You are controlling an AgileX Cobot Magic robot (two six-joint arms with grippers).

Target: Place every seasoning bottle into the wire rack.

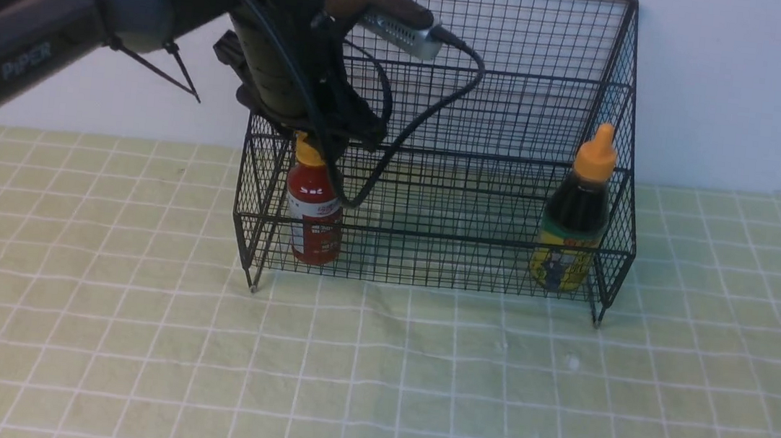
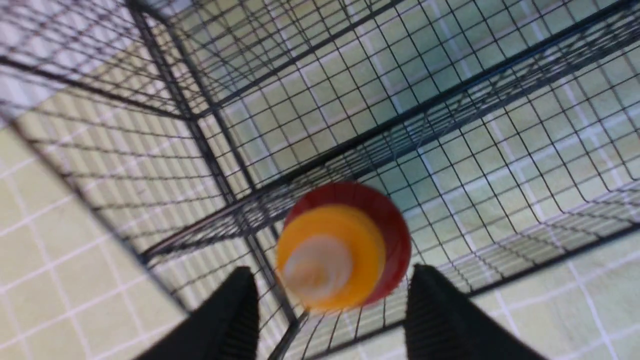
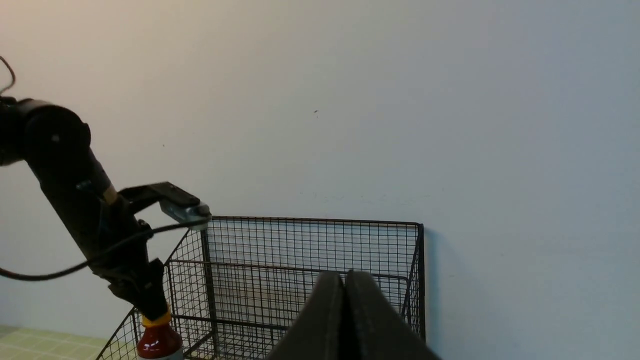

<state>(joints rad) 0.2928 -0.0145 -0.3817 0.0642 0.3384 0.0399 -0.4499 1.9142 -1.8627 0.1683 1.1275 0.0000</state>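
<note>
The wire rack (image 1: 432, 236) stands at the back of the table against the wall. The red seasoning bottle (image 1: 315, 215) stands upright in its left front corner. The dark seasoning bottle (image 1: 573, 224) stands upright in the right front corner. My left gripper (image 1: 323, 132) hangs just above the red bottle's orange cap. In the left wrist view the left gripper (image 2: 332, 280) is open, its fingers on either side of the cap (image 2: 330, 257) with a gap on each side. My right gripper (image 3: 345, 275) is shut on nothing, held high and facing the rack (image 3: 310, 250).
A green checked cloth (image 1: 374, 377) covers the table in front of the rack. The left arm's cable (image 1: 439, 101) loops down in front of the rack. A plain white wall (image 1: 738, 89) rises right behind it.
</note>
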